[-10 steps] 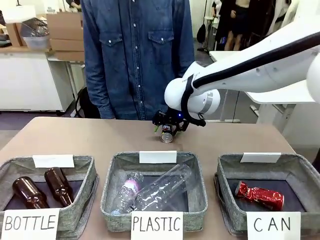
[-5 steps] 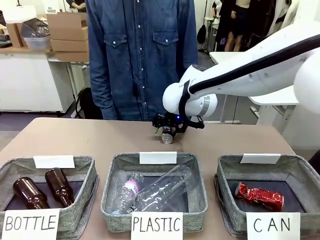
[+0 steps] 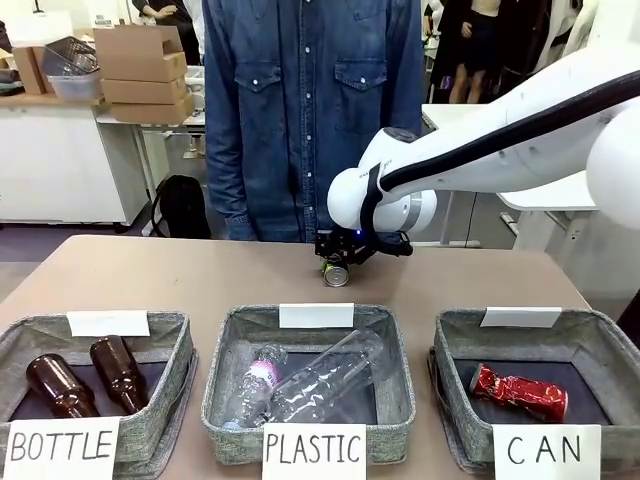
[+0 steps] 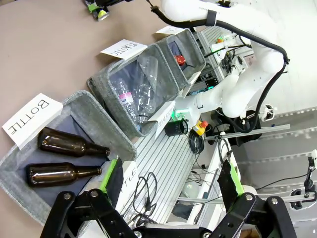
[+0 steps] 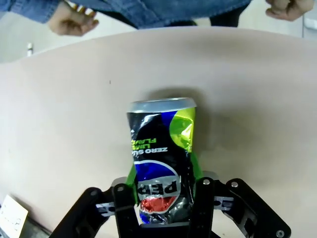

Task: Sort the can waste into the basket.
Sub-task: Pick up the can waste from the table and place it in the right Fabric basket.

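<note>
A crumpled black can (image 5: 161,148) lies on its side on the table, its silver bottom pointing toward the person. My right gripper (image 5: 162,171) is shut on it, green pads pressed to both flanks. From the front, the same black can (image 3: 335,275) sits under my right gripper (image 3: 338,262) at the far middle of the table. A red can (image 3: 518,390) lies inside the basket signed "CAN" (image 3: 596,345) at the near right. My left gripper (image 4: 168,178) stands open and holds nothing, off beyond the table's edge near the "BOTTLE" basket (image 4: 94,119).
The "BOTTLE" basket (image 3: 170,365) holds two brown bottles, and the "PLASTIC" basket (image 3: 398,370) holds clear bottles. A person in a denim shirt (image 3: 300,110) stands at the far edge, with a hand (image 5: 72,22) near the table.
My right gripper's jaws have closed onto the black can. The person has shifted to the right. The baskets and their contents have not moved.
</note>
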Motion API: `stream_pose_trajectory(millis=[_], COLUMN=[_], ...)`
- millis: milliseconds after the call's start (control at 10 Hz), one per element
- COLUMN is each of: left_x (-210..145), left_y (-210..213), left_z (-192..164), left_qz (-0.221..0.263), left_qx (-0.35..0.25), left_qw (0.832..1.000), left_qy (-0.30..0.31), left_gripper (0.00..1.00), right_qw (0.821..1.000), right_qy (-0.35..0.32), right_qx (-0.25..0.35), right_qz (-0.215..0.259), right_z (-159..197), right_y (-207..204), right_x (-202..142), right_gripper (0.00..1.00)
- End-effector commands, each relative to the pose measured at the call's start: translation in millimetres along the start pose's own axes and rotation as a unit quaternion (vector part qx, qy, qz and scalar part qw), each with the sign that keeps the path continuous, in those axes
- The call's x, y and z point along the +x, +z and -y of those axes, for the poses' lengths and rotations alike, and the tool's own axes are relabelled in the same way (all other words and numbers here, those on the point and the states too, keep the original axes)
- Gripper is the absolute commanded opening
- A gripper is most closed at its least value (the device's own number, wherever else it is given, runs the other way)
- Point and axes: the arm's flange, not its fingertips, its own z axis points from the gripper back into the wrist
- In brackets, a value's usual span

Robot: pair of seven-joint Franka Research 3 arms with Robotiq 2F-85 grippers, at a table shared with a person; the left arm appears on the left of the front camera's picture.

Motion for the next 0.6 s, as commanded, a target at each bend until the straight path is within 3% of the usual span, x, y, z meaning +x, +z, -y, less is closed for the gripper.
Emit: stream_pose_trajectory(millis=[0, 100, 400, 500], left_x=[-3, -3, -3, -3], left_y=[2, 2, 2, 2], left_z=[1, 1, 1, 1], left_qz=[-0.005, -0.005, -0.005, -0.005], left_qx=[-0.001, -0.001, -0.001, -0.001], left_qw=[1.000, 1.000, 1.000, 1.000], left_qy=[-0.008, -0.008, -0.008, -0.008], left_gripper=[1.00, 1.00, 1.00, 1.00], right_qw=[0.999, 0.999, 1.000, 1.000], right_qy=[-0.011, -0.014, -0.013, -0.007], right_qx=[-0.023, -0.014, -0.014, -0.008], right_qz=[0.029, 0.035, 0.025, 0.018], right_z=[-1, 0, 4, 3], right_y=[2, 3, 10, 29], right_x=[-3, -4, -3, -7], right_gripper=[0.07, 0.02, 0.02, 0.02])
